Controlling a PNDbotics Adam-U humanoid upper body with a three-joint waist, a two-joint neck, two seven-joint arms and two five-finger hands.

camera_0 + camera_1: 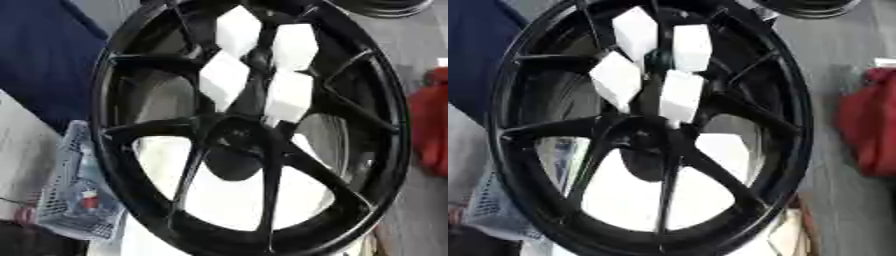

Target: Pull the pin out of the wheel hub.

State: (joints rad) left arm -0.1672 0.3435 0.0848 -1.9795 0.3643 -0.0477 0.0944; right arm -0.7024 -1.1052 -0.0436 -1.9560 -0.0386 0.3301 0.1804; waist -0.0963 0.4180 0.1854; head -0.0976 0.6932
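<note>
A big black spoked wheel (122, 125) fills both views, tilted, with its dark hub centre (234, 137) a little below the middle. Just above the hub, several white blocks (224, 79) cluster around a dark round piece (658, 58), which may be the pin. It blends into the black spokes, so I cannot tell its shape or how it sits in the hub. No robot hand can be made out in either view.
A dark blue cloth (44, 55) lies at the left. A grey mesh basket (74, 200) with a small red thing sits at the lower left. A red object (433, 125) is at the right edge, and another black rim (385, 6) at the top right.
</note>
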